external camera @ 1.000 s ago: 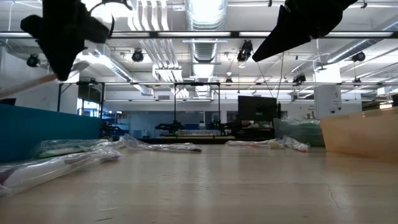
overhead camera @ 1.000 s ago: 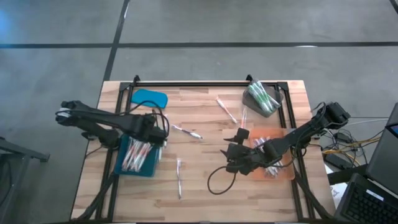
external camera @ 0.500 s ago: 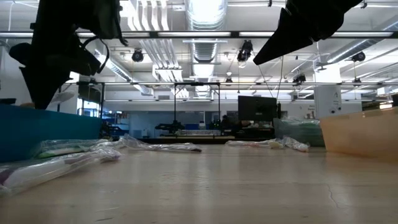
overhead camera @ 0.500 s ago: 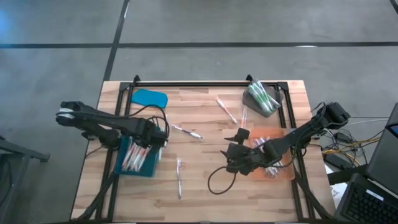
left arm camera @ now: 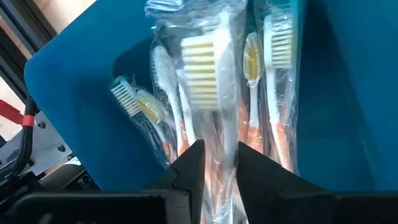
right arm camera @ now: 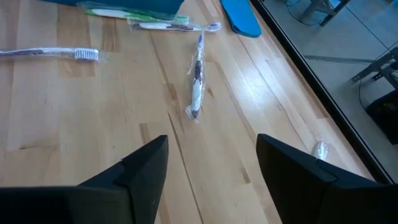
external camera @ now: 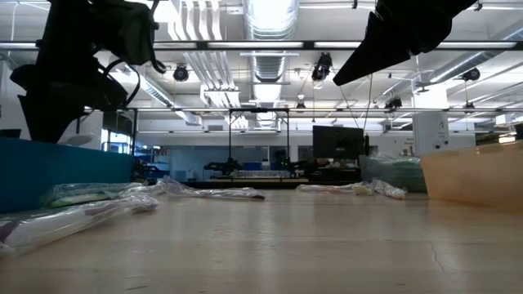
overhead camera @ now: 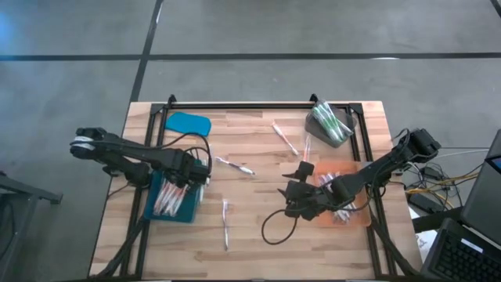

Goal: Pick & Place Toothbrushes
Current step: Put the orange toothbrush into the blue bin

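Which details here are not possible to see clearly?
- High view: the left gripper covers part of the blue tray.
- Low view: the blue tray's wall hides its contents.
- Left wrist view: toothbrush handles are cut off behind the fingers.
- High view: orange tray contents too small.

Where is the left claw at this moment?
In the high view, the left claw is on the table's left side, over the blue tray. Its wrist view shows the fingers part open around a wrapped toothbrush among the other toothbrushes in that tray.
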{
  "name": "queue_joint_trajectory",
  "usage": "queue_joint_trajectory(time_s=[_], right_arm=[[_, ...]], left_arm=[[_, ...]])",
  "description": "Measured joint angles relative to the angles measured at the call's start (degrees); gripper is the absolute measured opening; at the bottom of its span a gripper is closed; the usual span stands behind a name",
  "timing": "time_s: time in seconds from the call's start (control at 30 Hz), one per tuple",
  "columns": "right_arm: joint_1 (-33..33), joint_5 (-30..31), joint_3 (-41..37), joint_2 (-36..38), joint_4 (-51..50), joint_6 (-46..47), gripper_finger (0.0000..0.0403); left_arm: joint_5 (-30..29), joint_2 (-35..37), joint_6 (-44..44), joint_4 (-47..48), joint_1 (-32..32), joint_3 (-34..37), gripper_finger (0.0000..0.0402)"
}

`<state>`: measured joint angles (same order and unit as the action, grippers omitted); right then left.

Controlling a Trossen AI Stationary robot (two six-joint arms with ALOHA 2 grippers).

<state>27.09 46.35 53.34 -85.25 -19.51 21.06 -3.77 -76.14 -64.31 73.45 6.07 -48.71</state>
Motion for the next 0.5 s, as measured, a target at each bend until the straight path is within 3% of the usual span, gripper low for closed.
queue_joint_trajectory(time_s=[0.27, 0.5], right_arm=[[0.0, 0.0, 0.0, 0.0, 0.0, 0.0, 0.0224], [0.0, 0.0, 0.0, 0.0, 0.0, 0.0, 0.0240]], left_arm=[[0.0, 0.0, 0.1, 0.0, 0.0, -0.2, 0.0124], [1.3, 0.0, 1.5, 0.6, 0.0, -0.2, 0.0143]])
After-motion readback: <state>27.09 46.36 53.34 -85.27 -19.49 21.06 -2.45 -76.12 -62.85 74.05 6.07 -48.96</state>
